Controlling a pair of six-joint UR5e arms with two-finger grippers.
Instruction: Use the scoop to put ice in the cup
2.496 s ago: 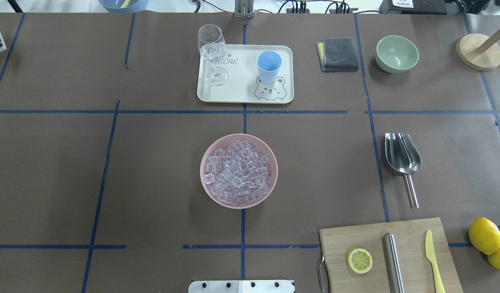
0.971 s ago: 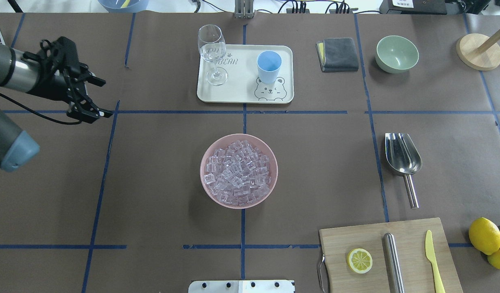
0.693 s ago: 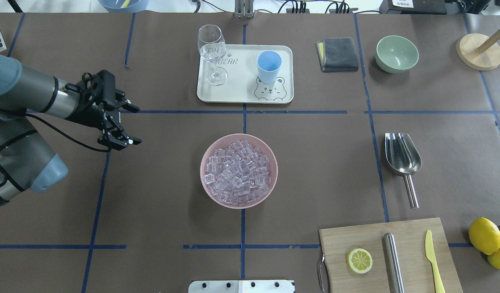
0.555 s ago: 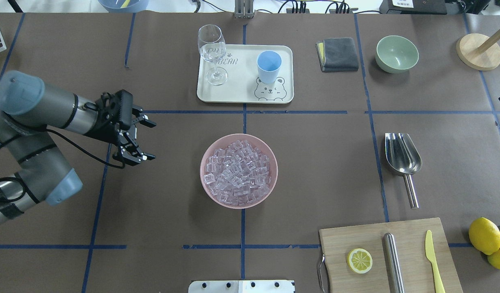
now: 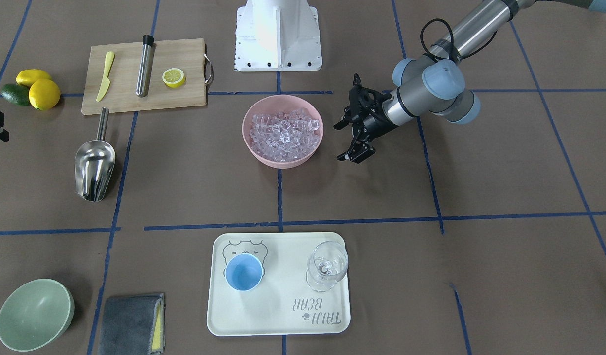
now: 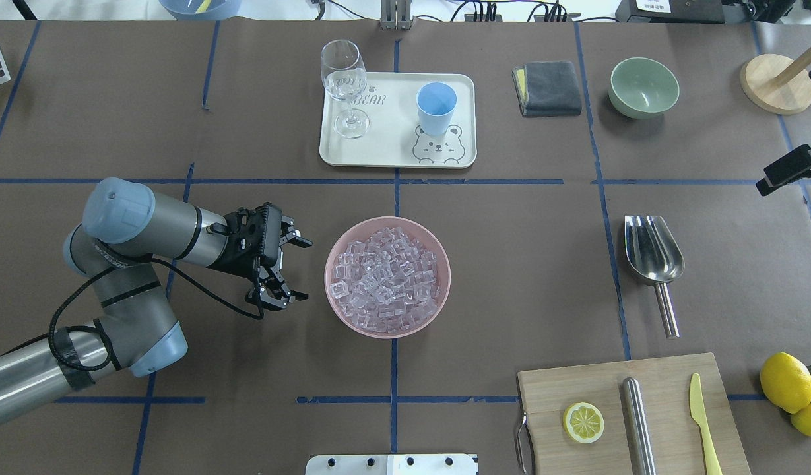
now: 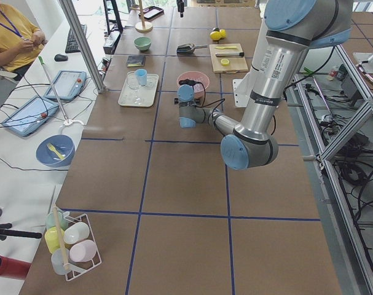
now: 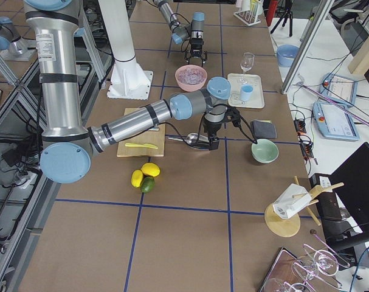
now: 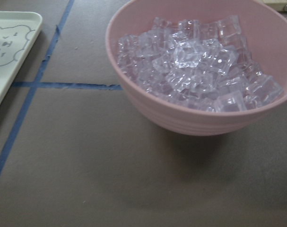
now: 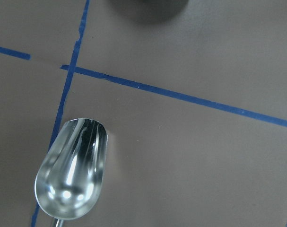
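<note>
- Movement since the last look?
- Left gripper [image 6: 303, 270] has swung in from the table's left side. It now sits just beside the pink bowl [image 6: 352, 328], on the bowl's left, fingers spread wide and holding nothing.
- And the other arm?
- Right gripper [image 6: 793, 168] reaches further in at the overhead view's right edge (a moment ago only a sliver showed). Its fingers stand wide open. Its wrist camera looks down on the scoop [image 10: 72, 177].
- Anything on the table shifted?
- No. The scoop lies where it lay, right of the bowl and well apart from it, handle toward the robot. The ice [image 6: 387, 277] is heaped in the bowl. The cup [image 6: 436, 105] stands upright on the tray [image 6: 385, 155], near the wine glass [image 6: 344, 86].
</note>
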